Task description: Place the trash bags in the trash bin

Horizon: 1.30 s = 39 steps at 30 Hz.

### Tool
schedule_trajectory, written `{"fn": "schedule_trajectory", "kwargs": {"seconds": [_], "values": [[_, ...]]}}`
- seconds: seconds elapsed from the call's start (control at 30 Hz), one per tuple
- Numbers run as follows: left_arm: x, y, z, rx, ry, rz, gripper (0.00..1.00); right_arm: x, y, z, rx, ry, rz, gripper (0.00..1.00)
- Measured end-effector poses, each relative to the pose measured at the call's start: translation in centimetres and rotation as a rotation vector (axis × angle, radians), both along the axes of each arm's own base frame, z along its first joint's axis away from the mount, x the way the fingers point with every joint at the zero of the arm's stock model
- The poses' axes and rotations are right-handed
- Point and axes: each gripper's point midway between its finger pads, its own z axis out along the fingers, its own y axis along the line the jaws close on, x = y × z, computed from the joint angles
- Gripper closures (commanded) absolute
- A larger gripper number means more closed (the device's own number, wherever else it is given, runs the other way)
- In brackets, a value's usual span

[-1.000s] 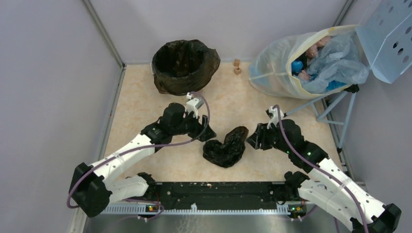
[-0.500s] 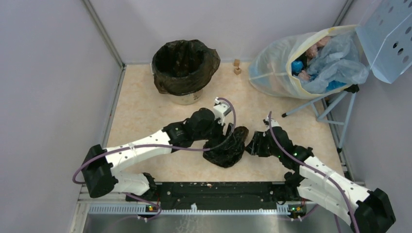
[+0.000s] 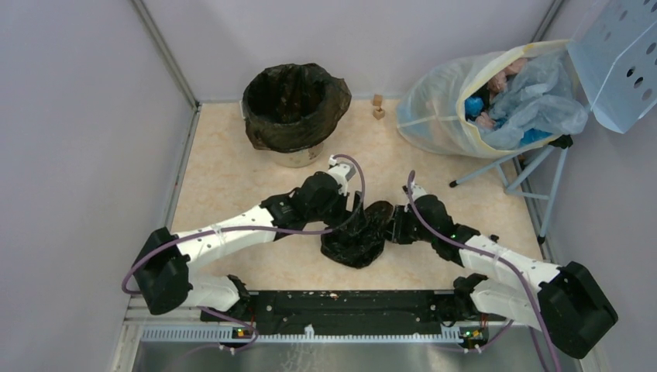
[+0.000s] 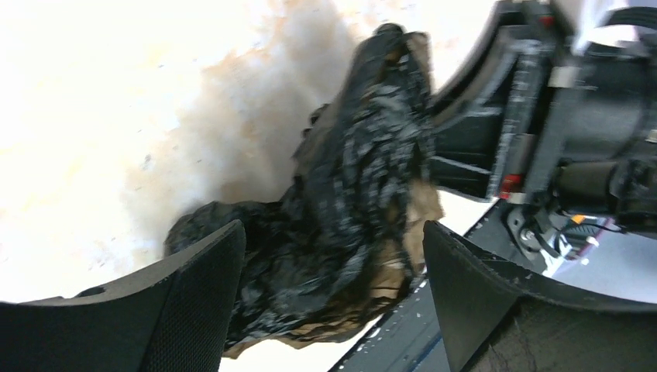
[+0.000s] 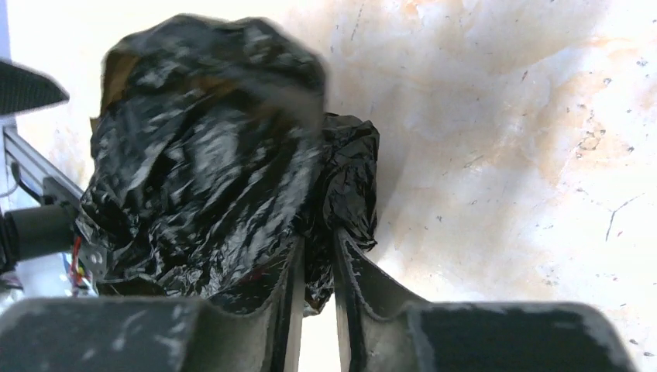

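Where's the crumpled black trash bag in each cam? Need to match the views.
Top external: crumpled trash bag mid-table, on the near side of the trash bin.
Left wrist: bag at centre, between the wide-set left fingers.
Right wrist: bag left of centre, a fold between the right fingers.
Shared landmark: beige marbled tabletop under it.

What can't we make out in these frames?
Trash bin interior, top view: too dark inside to show any contents.
Trash bag, all views: crumpled folds hide whether it is one bag or several.
Two tan bits, top view: too small to identify.
Left wrist view: blur softens the bag's far end.
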Motion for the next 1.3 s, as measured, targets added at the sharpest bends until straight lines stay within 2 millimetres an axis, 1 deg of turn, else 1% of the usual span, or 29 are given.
{"fn": "schedule_trajectory", "kwargs": {"seconds": [0.07,0.1,0.17,0.23,0.33,0.43,0.47,0.5,0.57,0.63,0.77,0.87,0.93,1.03,1.13,1.17,1.3], "values": [[0.4,1.1,-1.0,0.014,0.022,0.032,0.12,0.0,0.2,-0.2,0.002,0.005,0.008,1.00],[0.6,1.6,-1.4,0.022,0.029,0.048,0.12,0.0,0.3,-0.1,0.006,0.002,0.013,1.00],[0.9,2.3,-1.5,0.034,0.030,0.069,0.11,0.1,0.4,0.5,0.021,-0.018,0.020,1.00],[0.9,2.6,-0.7,0.026,0.009,0.070,0.11,0.1,0.5,1.6,0.040,-0.051,0.026,1.00],[0.9,2.9,1.7,-0.007,-0.040,0.062,0.10,0.2,0.6,3.9,0.067,-0.116,0.040,1.00],[1.0,2.7,5.2,-0.071,-0.092,0.061,0.09,0.4,0.8,6.9,0.095,-0.196,0.060,1.00],[1.1,2.6,6.6,-0.098,-0.110,0.061,0.07,0.5,0.9,7.8,0.102,-0.218,0.065,1.00],[1.0,2.5,7.6,-0.120,-0.122,0.061,0.03,0.7,1.0,8.7,0.108,-0.244,0.067,1.00],[0.8,2.6,9.4,-0.169,-0.139,0.065,0.01,0.9,1.0,10.3,0.109,-0.289,0.070,1.00],[0.5,2.7,10.7,-0.213,-0.139,0.076,0.01,1.3,0.9,12.0,0.102,-0.334,0.067,1.00],[0.7,3.5,11.7,-0.260,-0.110,0.165,0.01,1.9,0.7,13.8,0.072,-0.390,0.061,1.00],[1.2,4.6,11.3,-0.277,-0.083,0.266,0.01,2.1,0.6,14.0,0.052,-0.405,0.062,1.00],[1.3,5.6,10.0,-0.272,-0.058,0.332,0.02,2.2,0.5,13.8,0.039,-0.404,0.061,1.00],[1.3,6.8,7.3,-0.239,-0.027,0.402,0.05,2.1,0.4,13.5,0.028,-0.399,0.062,1.00],[1.3,7.6,4.9,-0.189,-0.006,0.437,0.14,2.1,0.4,13.5,0.025,-0.400,0.062,1.00],[1.3,7.8,4.4,-0.179,-0.004,0.444,0.20,2.1,0.4,13.5,0.024,-0.401,0.062,1.00],[2.1,8.5,2.7,-0.143,-0.003,0.488,0.63,2.1,0.1,13.6,0.017,-0.407,0.049,1.00]]}}
